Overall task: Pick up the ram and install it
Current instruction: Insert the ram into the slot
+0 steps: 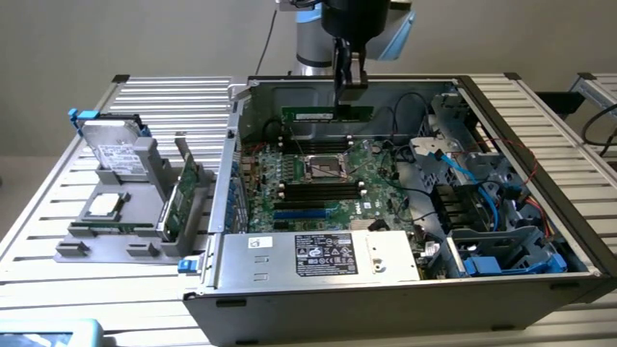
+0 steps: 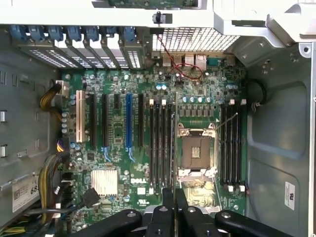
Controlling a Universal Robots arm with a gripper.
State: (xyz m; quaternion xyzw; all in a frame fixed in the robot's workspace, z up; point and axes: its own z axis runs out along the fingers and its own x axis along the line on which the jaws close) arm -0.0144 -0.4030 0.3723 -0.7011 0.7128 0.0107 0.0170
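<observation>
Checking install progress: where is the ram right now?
In the exterior view, the ram is gripped by the end effector, raised over the motherboard inside the open computer case, near its far wall.

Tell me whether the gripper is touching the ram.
Touching: the exterior view shows the gripper clamped on the ram, holding it above the motherboard.

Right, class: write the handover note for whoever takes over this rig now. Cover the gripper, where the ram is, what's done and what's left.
Gripper: shut on the ram.
Ram: held on edge in the air inside the open computer case, above the motherboard and beside the processor socket.
Done: pick-up.
Left: the install; the ram sits in no slot yet.
</observation>
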